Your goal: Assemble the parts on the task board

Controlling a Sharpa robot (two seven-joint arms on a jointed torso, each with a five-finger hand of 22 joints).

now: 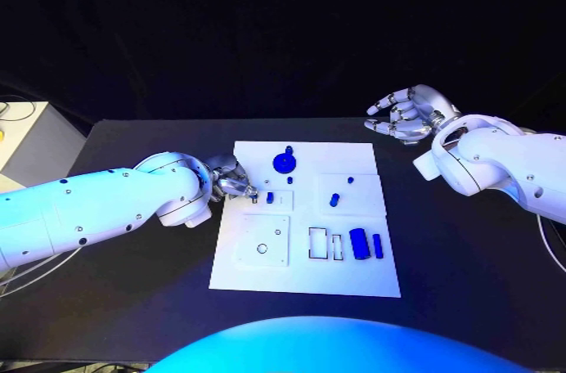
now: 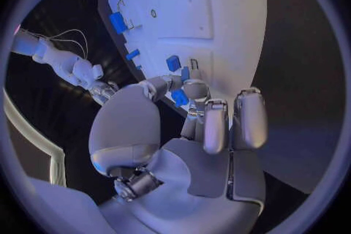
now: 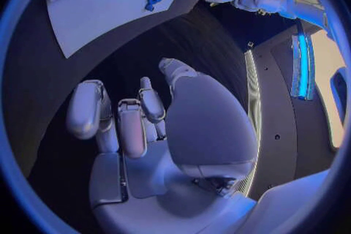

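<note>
Now left hand point(image 1: 231, 180) at board's point(image 1: 354, 279) left edge, fingertips pinching small blue peg point(image 2: 179, 97); right hand point(image 1: 407, 114) far right, curled, holding nothing.

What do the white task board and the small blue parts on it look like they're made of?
The task board looks like matte white plastic, or perhaps painted sheet: flat, even, with crisp cut-out recesses. The blue parts look like solid moulded or printed plastic, uniformly coloured with a slight sheen. The frames can't confirm either.

No text, label, number or sign can be read on anything here.
</note>
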